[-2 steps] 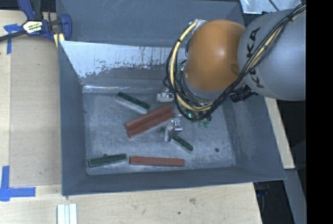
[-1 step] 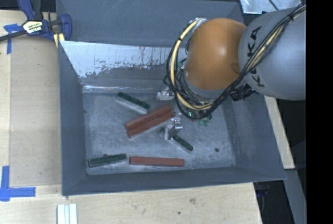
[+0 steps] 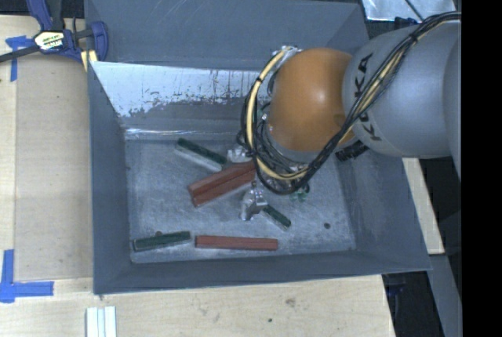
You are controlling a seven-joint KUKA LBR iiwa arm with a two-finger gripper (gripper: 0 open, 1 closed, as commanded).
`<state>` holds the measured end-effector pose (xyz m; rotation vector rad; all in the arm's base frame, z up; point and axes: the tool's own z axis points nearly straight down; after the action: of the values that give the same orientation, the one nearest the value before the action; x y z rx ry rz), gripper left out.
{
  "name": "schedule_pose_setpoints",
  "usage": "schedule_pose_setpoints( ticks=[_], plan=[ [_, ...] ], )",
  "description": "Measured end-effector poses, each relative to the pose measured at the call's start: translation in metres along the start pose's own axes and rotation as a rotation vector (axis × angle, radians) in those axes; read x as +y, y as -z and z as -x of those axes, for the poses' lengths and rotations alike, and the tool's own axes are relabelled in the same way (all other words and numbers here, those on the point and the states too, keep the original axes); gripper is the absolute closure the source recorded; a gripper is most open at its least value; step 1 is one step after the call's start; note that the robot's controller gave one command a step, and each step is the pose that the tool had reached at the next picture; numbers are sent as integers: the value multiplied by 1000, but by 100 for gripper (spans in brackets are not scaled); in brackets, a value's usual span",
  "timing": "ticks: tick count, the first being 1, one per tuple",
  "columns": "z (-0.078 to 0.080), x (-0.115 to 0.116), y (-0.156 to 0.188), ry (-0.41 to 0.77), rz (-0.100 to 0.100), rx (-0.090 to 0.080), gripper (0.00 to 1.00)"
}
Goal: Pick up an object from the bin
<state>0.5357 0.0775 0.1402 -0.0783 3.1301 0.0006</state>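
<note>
Camera view: my gripper (image 3: 252,206) low, spread or pressed together, cannot tell; brown bar (image 3: 222,183) at its 10 o'clock. Best straddle bar's width before closing.

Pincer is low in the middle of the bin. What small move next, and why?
Probably nudge the pincer toward the slanted brown bar: its tip sits just off that bar's end nearest the arm, next to a short green piece, so it looks centred on neither.
</note>
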Motion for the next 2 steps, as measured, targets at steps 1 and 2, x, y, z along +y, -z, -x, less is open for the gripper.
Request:
schedule_pose_setpoints(
  ticks=[1, 2],
  plan=[
    [28, 6, -62, 141, 6, -14, 100],
    [28, 6, -62, 141, 6, -14, 100]
  ],
)
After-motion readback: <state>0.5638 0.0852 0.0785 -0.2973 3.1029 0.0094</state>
